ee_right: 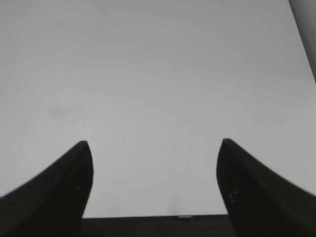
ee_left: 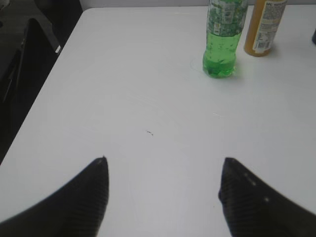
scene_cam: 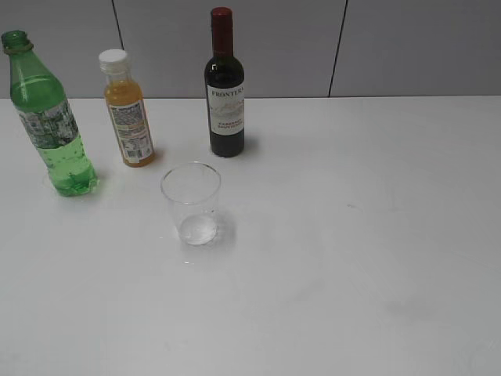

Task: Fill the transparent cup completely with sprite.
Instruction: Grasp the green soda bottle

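Note:
The transparent cup (scene_cam: 192, 202) stands upright and empty on the white table, left of centre. The green sprite bottle (scene_cam: 48, 117) stands at the far left with its cap on and liquid in its lower part; it also shows in the left wrist view (ee_left: 223, 39). My left gripper (ee_left: 164, 163) is open and empty over bare table, well short of the bottle. My right gripper (ee_right: 154, 145) is open and empty over bare table. Neither gripper shows in the exterior view.
An orange juice bottle (scene_cam: 128, 110) with a white cap stands right of the sprite, also in the left wrist view (ee_left: 264, 25). A dark wine bottle (scene_cam: 225, 88) stands behind the cup. The table edge (ee_left: 47, 74) drops off at the left.

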{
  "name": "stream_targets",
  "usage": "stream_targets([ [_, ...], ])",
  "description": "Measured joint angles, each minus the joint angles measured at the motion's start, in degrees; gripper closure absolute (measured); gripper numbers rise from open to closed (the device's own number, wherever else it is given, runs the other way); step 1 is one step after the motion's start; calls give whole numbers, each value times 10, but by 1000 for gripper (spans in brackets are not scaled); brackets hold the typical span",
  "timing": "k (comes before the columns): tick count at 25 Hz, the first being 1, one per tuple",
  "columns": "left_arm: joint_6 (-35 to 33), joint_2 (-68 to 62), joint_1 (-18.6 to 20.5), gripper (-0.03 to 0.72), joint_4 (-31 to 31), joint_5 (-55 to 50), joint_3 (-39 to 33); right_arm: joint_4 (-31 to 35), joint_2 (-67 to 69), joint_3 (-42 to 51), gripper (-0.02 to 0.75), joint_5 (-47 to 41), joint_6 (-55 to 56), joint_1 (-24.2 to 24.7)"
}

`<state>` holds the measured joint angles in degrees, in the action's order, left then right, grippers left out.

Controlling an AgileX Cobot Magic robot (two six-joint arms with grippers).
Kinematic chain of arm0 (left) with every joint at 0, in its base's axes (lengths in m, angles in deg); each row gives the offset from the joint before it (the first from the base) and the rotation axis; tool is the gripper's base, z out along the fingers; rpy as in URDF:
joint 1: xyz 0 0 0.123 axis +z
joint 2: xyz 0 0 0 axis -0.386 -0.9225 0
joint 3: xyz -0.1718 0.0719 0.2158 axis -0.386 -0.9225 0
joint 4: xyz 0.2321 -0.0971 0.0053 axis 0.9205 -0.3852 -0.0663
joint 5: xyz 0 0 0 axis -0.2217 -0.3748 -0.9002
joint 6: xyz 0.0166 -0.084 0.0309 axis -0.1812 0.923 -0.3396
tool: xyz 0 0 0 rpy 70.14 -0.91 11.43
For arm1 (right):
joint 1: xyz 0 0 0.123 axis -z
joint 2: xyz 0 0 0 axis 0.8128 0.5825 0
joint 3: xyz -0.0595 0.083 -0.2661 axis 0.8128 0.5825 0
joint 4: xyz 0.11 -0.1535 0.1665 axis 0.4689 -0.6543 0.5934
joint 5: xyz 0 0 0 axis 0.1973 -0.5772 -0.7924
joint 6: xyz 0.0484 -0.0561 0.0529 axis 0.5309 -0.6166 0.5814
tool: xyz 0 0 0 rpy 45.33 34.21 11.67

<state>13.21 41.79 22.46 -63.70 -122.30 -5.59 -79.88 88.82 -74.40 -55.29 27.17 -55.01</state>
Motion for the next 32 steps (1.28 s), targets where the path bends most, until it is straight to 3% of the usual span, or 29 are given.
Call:
stream_targets([
  [22, 0, 0, 0, 146, 0, 5, 2, 0, -123, 1, 146, -2, -1, 0],
  [27, -1, 0, 0, 141, 3, 67, 11, 0, -123, 1, 146, -2, -1, 0],
  [32, -1, -42, 0, 73, 4, 168, 13, 0, -123, 1, 147, -2, -1, 0],
])
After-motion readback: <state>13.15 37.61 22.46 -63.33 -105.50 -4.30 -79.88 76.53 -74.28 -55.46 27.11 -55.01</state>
